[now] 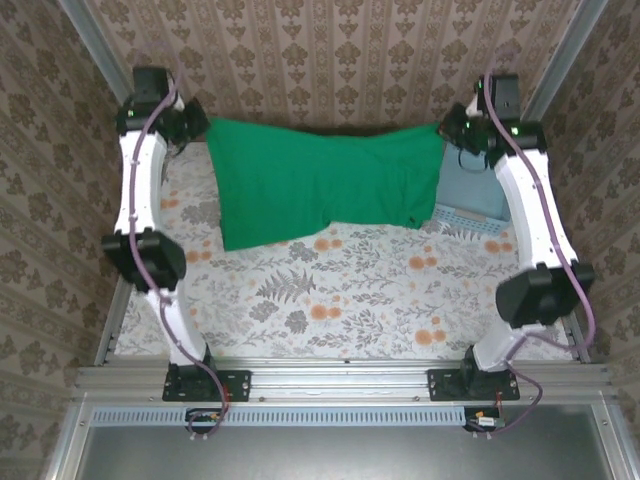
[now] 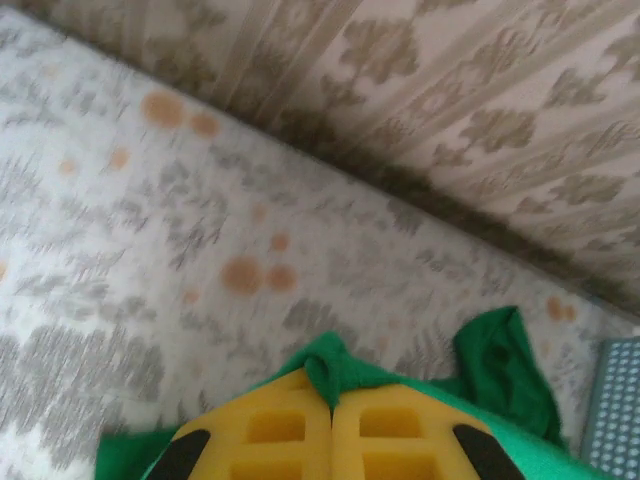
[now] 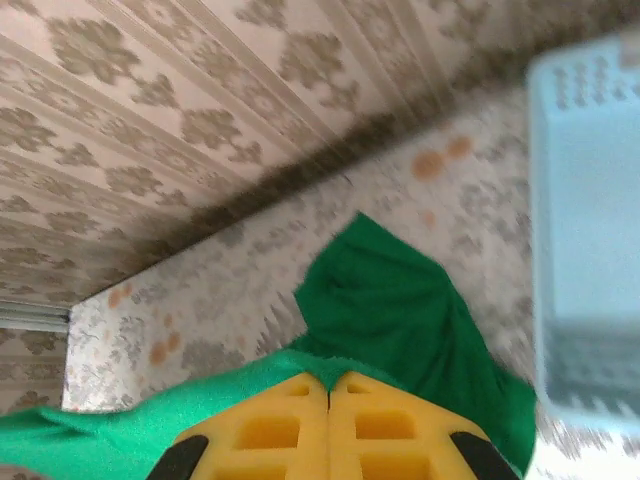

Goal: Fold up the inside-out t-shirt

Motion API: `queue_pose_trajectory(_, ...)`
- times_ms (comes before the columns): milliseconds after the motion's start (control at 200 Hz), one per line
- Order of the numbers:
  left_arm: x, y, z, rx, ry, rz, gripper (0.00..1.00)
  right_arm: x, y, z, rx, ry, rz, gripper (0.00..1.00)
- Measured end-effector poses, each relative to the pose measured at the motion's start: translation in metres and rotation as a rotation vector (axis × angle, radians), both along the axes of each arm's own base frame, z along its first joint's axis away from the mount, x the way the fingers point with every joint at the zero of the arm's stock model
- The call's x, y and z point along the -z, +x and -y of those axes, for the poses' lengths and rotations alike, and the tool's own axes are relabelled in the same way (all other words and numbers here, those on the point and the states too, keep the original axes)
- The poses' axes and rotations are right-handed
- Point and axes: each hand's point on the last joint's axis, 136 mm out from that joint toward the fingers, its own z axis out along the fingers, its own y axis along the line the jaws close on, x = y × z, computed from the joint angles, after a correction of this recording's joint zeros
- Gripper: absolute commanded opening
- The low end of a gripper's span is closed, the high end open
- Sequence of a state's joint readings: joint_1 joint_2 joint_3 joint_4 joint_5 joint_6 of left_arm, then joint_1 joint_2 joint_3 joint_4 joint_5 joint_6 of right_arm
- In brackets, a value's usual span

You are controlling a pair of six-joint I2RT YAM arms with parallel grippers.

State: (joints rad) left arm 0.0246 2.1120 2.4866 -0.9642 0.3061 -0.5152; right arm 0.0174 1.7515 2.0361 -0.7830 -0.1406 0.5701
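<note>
Left tool [image 2: 331,405] and right tool [image 3: 329,392] each pinch a far corner of the inside-out t-shirt [image 1: 320,175], which spans the twelve o'clock edge of the desk [image 1: 340,295], long axis nine-to-three, free edge lying toward six o'clock, equally near both arms.

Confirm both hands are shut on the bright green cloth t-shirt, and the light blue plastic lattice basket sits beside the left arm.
No: in the top external view the light blue plastic lattice basket sits beside the right arm. The left hand and right hand are shut on the bright green cloth t-shirt.
</note>
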Motion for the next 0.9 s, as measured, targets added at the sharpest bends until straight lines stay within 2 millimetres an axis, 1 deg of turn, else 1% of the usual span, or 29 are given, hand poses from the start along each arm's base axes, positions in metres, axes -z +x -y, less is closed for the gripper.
queue_pose_trajectory(40,-0.022,0.018,-0.001,0.013,-0.021,0.086,0.00,-0.016,0.013,-0.001,-0.010,-0.003,0.051,0.00)
queue_pose_trajectory(70,-0.033,0.023,-0.001,0.023,-0.035,0.125,0.00,-0.028,0.018,-0.002,-0.013,-0.005,0.078,0.00)
queue_pose_trajectory(95,-0.049,0.028,-0.002,0.034,-0.056,0.186,0.00,-0.044,0.023,-0.002,-0.017,-0.009,0.120,0.00)
queue_pose_trajectory(190,-0.086,0.024,-0.012,0.056,-0.127,0.285,0.00,-0.100,0.025,-0.002,-0.025,-0.022,0.264,0.00)
queue_pose_trajectory(230,-0.102,0.018,-0.019,0.063,-0.142,0.326,0.00,-0.128,0.018,-0.002,-0.030,-0.033,0.335,0.00)
queue_pose_trajectory(280,-0.115,0.006,-0.026,0.064,-0.151,0.354,0.00,-0.149,0.008,-0.002,-0.034,-0.042,0.390,0.00)
queue_pose_trajectory(290,-0.119,0.004,-0.027,0.064,-0.150,0.363,0.00,-0.160,0.002,-0.002,-0.036,-0.047,0.417,0.00)
queue_pose_trajectory(330,-0.133,-0.008,-0.031,0.065,-0.147,0.396,0.00,-0.174,-0.007,-0.002,-0.039,-0.056,0.452,0.00)
queue_pose_trajectory(415,-0.165,-0.034,-0.032,0.079,-0.125,0.479,0.00,-0.193,-0.027,-0.002,-0.048,-0.077,0.496,0.00)
queue_pose_trajectory(485,-0.185,-0.054,-0.028,0.101,-0.109,0.534,0.00,-0.192,-0.037,-0.003,-0.057,-0.085,0.493,0.00)
queue_pose_trajectory(560,-0.191,-0.069,-0.024,0.127,-0.092,0.563,0.00,-0.172,-0.043,-0.005,-0.071,-0.096,0.447,0.00)
queue_pose_trajectory(605,-0.183,-0.074,-0.021,0.146,-0.079,0.554,0.00,-0.155,-0.045,-0.007,-0.080,-0.097,0.413,0.00)
queue_pose_trajectory(615,-0.178,-0.075,-0.020,0.149,-0.076,0.545,0.00,-0.139,-0.045,-0.008,-0.086,-0.099,0.383,0.00)
queue_pose_trajectory(625,-0.176,-0.075,-0.020,0.149,-0.076,0.539,0.00,-0.136,-0.046,-0.008,-0.088,-0.099,0.376,0.00)
queue_pose_trajectory(630,-0.174,-0.076,-0.020,0.151,-0.074,0.534,0.00,-0.129,-0.046,-0.009,-0.091,-0.098,0.357,0.00)
queue_pose_trajectory(640,-0.174,-0.076,-0.020,0.151,-0.074,0.534,0.00,-0.129,-0.046,-0.009,-0.091,-0.098,0.357,0.00)
queue_pose_trajectory(645,-0.174,-0.076,-0.020,0.151,-0.074,0.534,0.00,-0.118,-0.047,-0.009,-0.094,-0.096,0.333,0.00)
queue_pose_trajectory(665,-0.160,-0.075,-0.018,0.159,-0.073,0.506,0.00,-0.111,-0.047,-0.011,-0.098,-0.096,0.323,0.00)
queue_pose_trajectory(675,-0.156,-0.075,-0.017,0.160,-0.070,0.499,0.00,-0.098,-0.048,-0.012,-0.104,-0.094,0.296,0.00)
queue_pose_trajectory(725,-0.118,-0.075,-0.014,0.157,-0.075,0.419,0.00,-0.057,-0.051,-0.017,-0.125,-0.085,0.213,0.00)
queue_pose_trajectory(745,-0.097,-0.077,-0.013,0.150,-0.079,0.377,0.00,-0.036,-0.053,-0.019,-0.134,-0.080,0.172,0.00)
queue_pose_trajectory(755,-0.087,-0.079,-0.012,0.151,-0.084,0.356,0.00,-0.032,-0.053,-0.019,-0.136,-0.079,0.165,0.00)
queue_pose_trajectory(775,-0.065,-0.081,-0.011,0.144,-0.092,0.303,0.00,-0.005,-0.057,-0.022,-0.148,-0.074,0.107,0.00)
queue_pose_trajectory(810,-0.027,-0.089,-0.008,0.138,-0.109,0.219,0.00,0.022,-0.063,-0.024,-0.161,-0.066,0.048,0.00)
queue_pose_trajectory(815,-0.027,-0.089,-0.008,0.138,-0.109,0.219,0.00,0.027,-0.064,-0.025,-0.163,-0.065,0.038,0.00)
queue_pose_trajectory(820,-0.013,-0.092,-0.006,0.136,-0.116,0.189,0.00,0.035,-0.066,-0.026,-0.167,-0.062,0.016,0.00)
queue_pose_trajectory(840,0.000,-0.096,-0.005,0.134,-0.119,0.166,0.00,0.049,-0.070,-0.026,-0.169,-0.056,-0.012,0.00)
queue_pose_trajectory(860,0.030,-0.107,-0.003,0.124,-0.134,0.093,0.00,0.071,-0.076,-0.028,-0.175,-0.050,-0.057,0.00)
queue_pose_trajectory(900,0.070,-0.126,0.000,0.110,-0.140,0.003,0.00,0.102,-0.089,-0.029,-0.178,-0.038,-0.121,0.00)
